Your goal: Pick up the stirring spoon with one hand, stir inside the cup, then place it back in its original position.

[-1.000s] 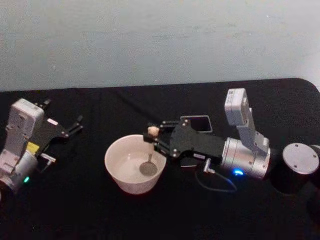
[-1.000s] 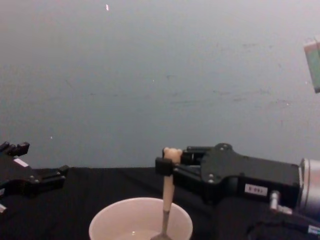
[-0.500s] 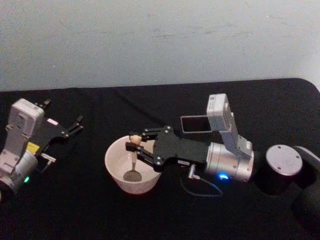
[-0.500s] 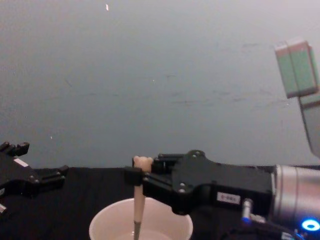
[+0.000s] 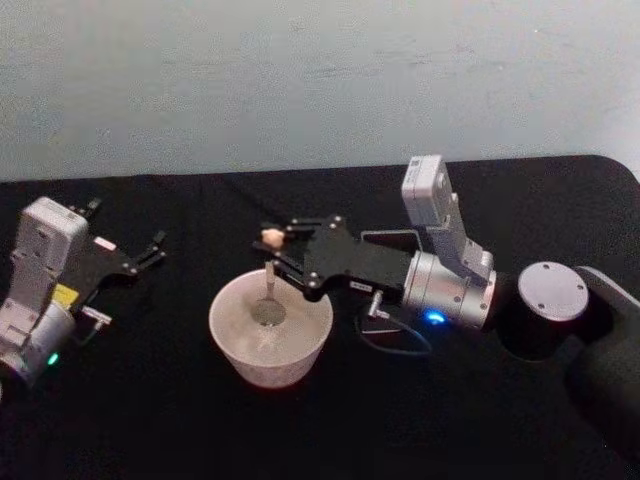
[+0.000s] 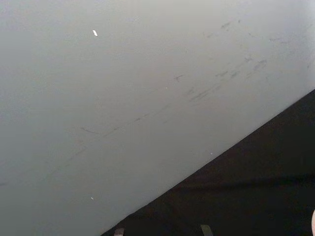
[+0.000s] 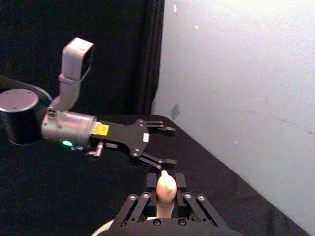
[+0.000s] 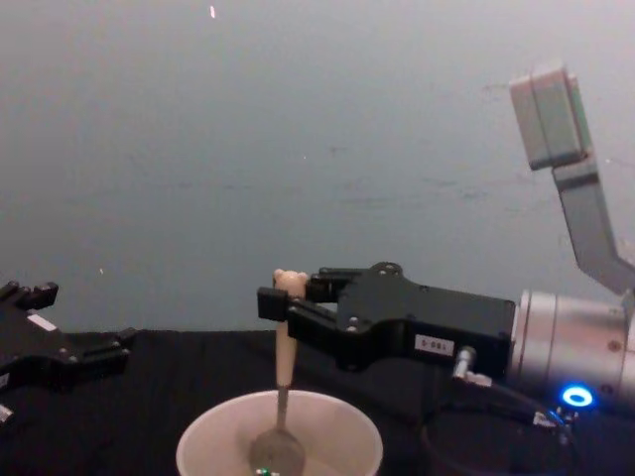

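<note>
Where the black table (image 5: 150, 420) lies nearest the robot, the cup (image 5: 228, 345) sits upright a little left of centre, its wide cream mouth open to the chest view (image 8: 337, 428). The stirring spoon (image 5: 270, 282) stands nearly upright inside it. Its shiny round bowl is low in the cup toward the far side, and its beige handle rises clear above the rim (image 8: 284, 372). The bowl of the spoon looks to be at or near the cup's floor, though contact is hard to judge.

Just above the far rim, the right gripper (image 5: 275, 247) reaches in from the right, lying roughly level over the table. Its black fingers are closed tight on the top of the handle, just under the small bear head. From the chest the clamped fingertips (image 8: 270, 302) show with the bear head poking up above them. The right wrist view has the same head wedged between the two finger ends (image 7: 166, 184). Behind the fingers run the flat black body with its white label and the silver wrist, where a blue light glows.

Well off to the left, apart from the cup, the left gripper (image 5: 155, 250) rests over the table with its fingers spread wide and nothing between them (image 7: 170, 145).

Beyond the table's far edge stands a plain pale wall (image 5: 300, 80).
</note>
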Controlling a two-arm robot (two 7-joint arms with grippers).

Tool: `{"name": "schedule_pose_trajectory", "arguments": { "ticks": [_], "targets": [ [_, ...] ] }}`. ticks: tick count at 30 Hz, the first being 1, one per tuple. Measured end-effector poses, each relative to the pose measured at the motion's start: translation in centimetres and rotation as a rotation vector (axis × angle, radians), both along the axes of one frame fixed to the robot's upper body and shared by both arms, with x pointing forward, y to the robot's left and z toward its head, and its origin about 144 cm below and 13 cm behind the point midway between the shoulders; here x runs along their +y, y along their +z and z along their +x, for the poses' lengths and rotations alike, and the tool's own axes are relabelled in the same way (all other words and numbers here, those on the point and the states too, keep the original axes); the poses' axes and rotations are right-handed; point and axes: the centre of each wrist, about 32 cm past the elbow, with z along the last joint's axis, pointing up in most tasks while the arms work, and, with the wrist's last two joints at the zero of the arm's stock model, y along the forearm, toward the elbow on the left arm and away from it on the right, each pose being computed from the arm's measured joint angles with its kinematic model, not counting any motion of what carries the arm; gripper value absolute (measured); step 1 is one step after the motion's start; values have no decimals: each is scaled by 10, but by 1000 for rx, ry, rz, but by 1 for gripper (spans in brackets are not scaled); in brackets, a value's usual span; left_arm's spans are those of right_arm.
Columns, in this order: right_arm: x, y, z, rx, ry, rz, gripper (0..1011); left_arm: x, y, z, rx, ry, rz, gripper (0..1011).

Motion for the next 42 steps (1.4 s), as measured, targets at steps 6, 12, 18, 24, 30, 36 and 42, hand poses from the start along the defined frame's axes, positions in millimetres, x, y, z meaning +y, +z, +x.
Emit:
{"name": "schedule_pose_trajectory", "arguments": {
  "ticks": [6, 12, 18, 24, 30, 36, 42],
  "targets": [
    [-4, 0, 1, -1, -18, 1, 214, 0, 0, 0, 0, 0, 0, 1001],
    [-6, 2, -1, 0, -23, 8, 214, 0, 0, 0, 0, 0, 0, 1001],
    [-7, 6, -5, -1, -35, 24, 214, 0, 0, 0, 0, 0, 0, 1001],
    [-9, 15, -6, -17, -40, 47, 214, 0, 0, 0, 0, 0, 0, 1001],
    [-14, 32, -8, -44, -47, 79, 214, 0, 0, 0, 0, 0, 0, 1001],
    [-24, 55, -9, -83, -69, 109, 214, 0, 0, 0, 0, 0, 0, 1002],
    [-39, 74, -12, -119, -103, 125, 214, 0, 0, 0, 0, 0, 0, 1001]
  ]
}}
